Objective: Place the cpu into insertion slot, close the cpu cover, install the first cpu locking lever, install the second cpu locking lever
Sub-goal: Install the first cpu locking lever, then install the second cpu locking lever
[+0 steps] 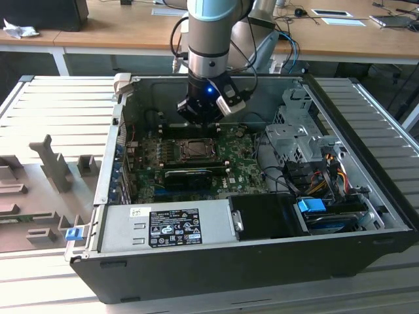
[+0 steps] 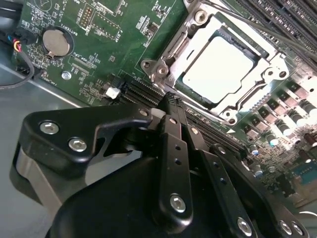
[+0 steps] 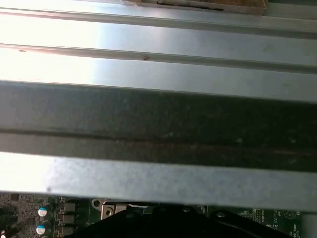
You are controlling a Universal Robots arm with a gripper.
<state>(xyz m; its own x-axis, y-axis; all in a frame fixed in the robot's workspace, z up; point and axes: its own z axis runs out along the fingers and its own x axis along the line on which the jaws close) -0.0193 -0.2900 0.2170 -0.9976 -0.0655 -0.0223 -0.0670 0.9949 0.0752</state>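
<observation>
Pincer point(image 2: 171, 101) hovers clenched and empty just beside the insertion slot point(image 2: 173, 54); the cpu point(image 2: 218, 67) sits in it, cpu cover point(image 2: 270, 77) closed down around it.

Pale silver square cpu point(image 2: 216, 70) seated in silver-framed insertion slot point(image 2: 164, 60) on green motherboard point(image 2: 106, 47), black end effector point(image 2: 174, 105) fingers together beside it.

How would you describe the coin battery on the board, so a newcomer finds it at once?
Start from the green motherboard in the second wrist view, then the silver-framed square socket. Away from it, near the board's edge, sits the round silver coin battery, the board's one disc-shaped part.
</observation>
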